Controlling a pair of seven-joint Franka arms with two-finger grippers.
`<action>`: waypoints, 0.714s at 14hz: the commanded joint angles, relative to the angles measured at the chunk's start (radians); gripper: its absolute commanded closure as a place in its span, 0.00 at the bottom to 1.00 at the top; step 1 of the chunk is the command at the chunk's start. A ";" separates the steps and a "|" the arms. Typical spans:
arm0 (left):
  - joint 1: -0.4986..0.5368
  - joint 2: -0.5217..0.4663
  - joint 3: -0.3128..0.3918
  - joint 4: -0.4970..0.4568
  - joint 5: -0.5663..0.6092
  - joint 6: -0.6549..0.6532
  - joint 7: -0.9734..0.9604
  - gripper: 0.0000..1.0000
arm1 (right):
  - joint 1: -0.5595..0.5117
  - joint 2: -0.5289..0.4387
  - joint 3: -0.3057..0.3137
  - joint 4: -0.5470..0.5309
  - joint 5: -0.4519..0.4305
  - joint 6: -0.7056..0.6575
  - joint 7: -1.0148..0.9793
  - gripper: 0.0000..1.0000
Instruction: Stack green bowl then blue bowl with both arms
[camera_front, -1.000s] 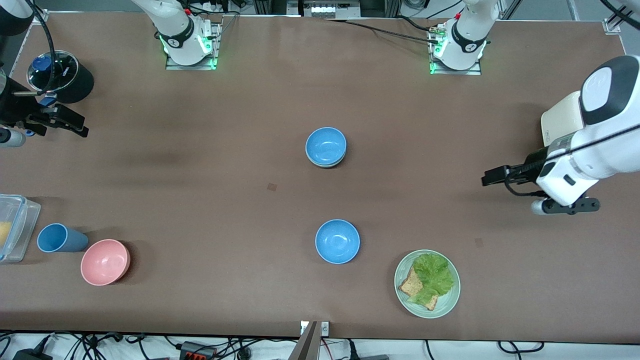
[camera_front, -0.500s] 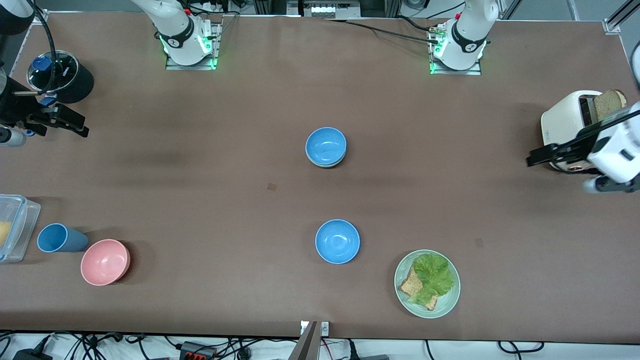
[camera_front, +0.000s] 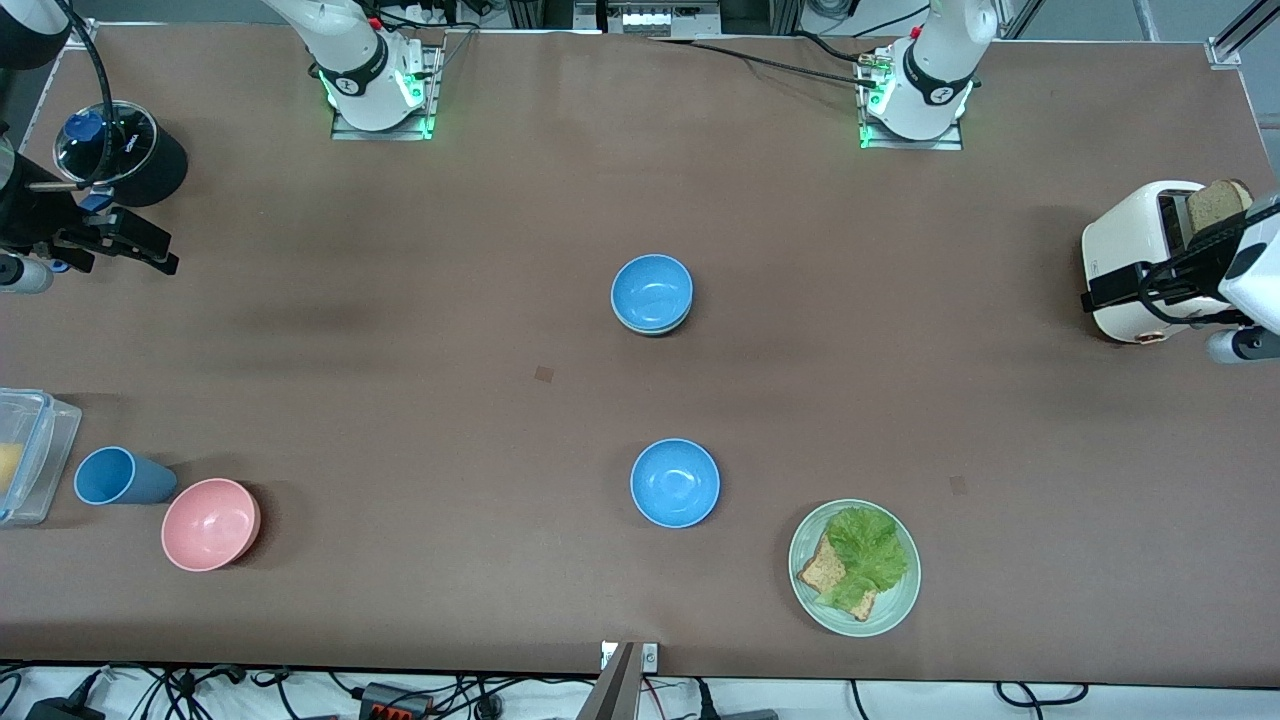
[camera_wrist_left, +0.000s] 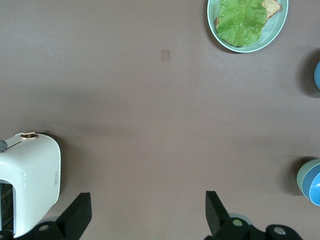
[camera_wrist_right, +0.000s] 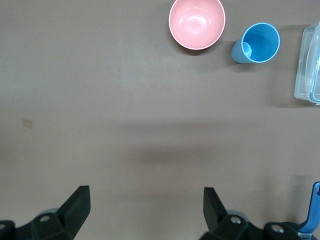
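Observation:
A blue bowl (camera_front: 652, 291) sits nested in the green bowl (camera_front: 655, 330) at mid-table; only the green rim shows under it. The left wrist view shows the same pair, green bowl (camera_wrist_left: 301, 176) and blue bowl (camera_wrist_left: 315, 188). A second blue bowl (camera_front: 675, 482) stands alone nearer the front camera. My left gripper (camera_front: 1092, 296) is open and empty over the toaster at the left arm's end of the table, with bare table between its tips in its own view (camera_wrist_left: 147, 215). My right gripper (camera_front: 160, 255) is open and empty and waits at the right arm's end, also shown in its own view (camera_wrist_right: 145, 210).
A white toaster (camera_front: 1135, 265) holds a bread slice (camera_front: 1215, 203). A pale green plate (camera_front: 800, 560) carries bread and lettuce. A pink bowl (camera_front: 210, 523), a blue cup (camera_front: 120, 476), a clear container (camera_front: 30, 455) and a black pot (camera_front: 150, 160) stand at the right arm's end.
My left arm has drawn back from over the table toward the left arm's end and now hangs over the toaster. The right arm and the bowls have not moved.

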 joint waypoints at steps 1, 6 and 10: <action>-0.030 -0.003 -0.004 0.019 0.052 -0.015 0.012 0.00 | 0.004 -0.013 0.002 -0.002 -0.020 0.000 -0.010 0.00; -0.031 -0.004 -0.008 0.021 0.045 -0.026 0.010 0.00 | 0.004 -0.013 0.002 -0.001 -0.021 -0.002 -0.012 0.00; -0.032 0.003 -0.006 0.022 0.048 -0.015 0.010 0.00 | 0.003 -0.013 0.002 -0.002 -0.021 -0.008 -0.012 0.00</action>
